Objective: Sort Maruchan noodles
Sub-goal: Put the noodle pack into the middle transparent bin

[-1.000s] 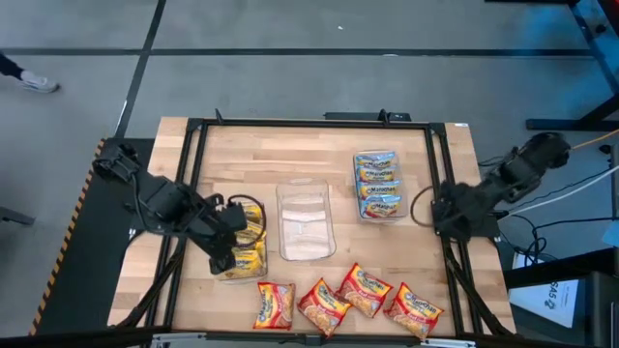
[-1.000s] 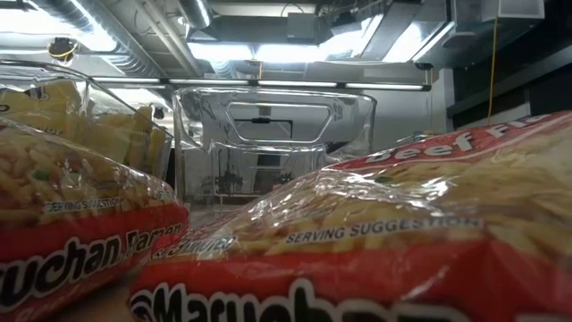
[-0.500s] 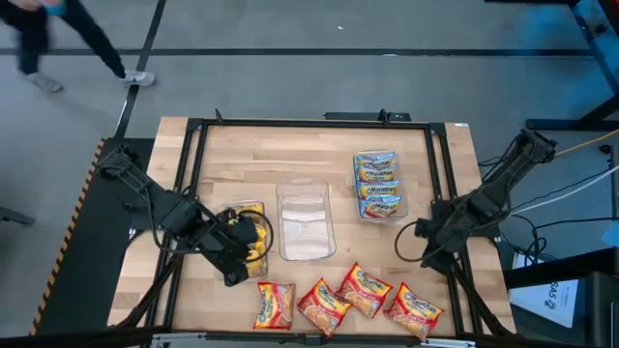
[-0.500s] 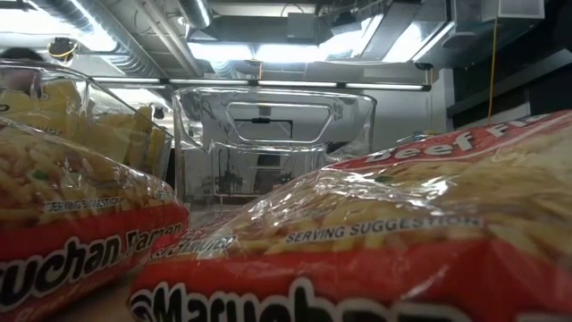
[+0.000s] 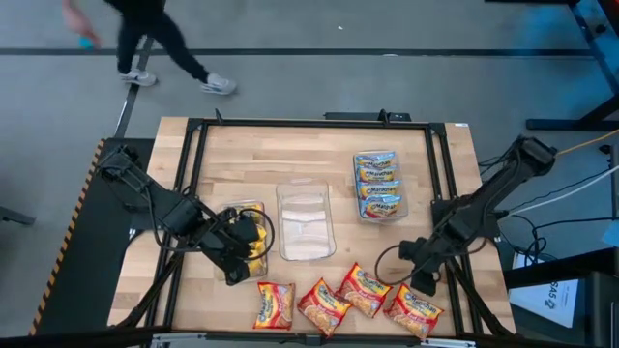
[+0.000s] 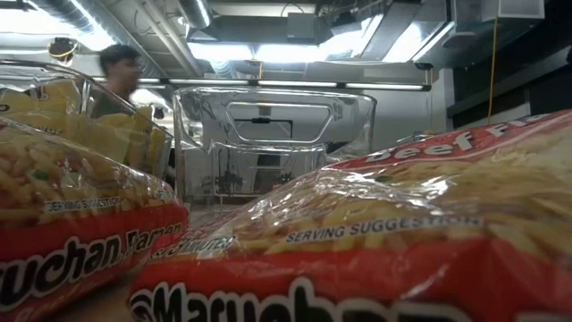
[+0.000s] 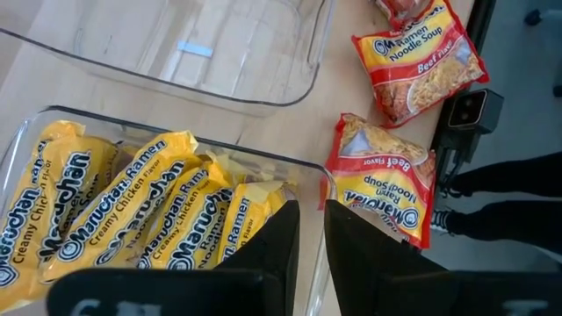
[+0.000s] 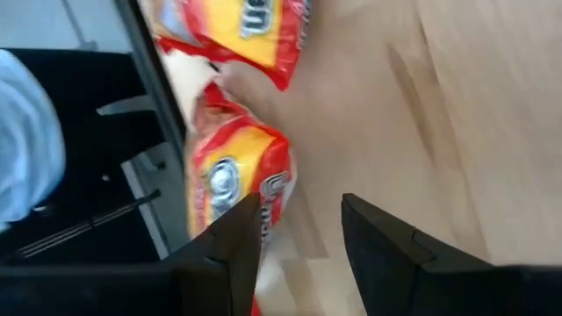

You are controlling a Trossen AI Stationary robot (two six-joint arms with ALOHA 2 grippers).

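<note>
Only the left wrist view reads the yellow packets (image 7: 132, 215) as "Creamy Chicken", beside red "Beef" packets (image 7: 382, 180). The left gripper (image 7: 312, 230) is narrowly parted, empty. The right gripper (image 8: 299, 230) gapes wider, empty.

The wooden table (image 5: 242, 169) carries three clear trays (image 5: 306, 224) and four loose red-orange packets (image 5: 364, 290).

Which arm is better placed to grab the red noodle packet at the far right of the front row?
The right. Its gripper, fingers apart, hangs just above that red packet. The left gripper sits across the table by the tray of yellow packets.
</note>
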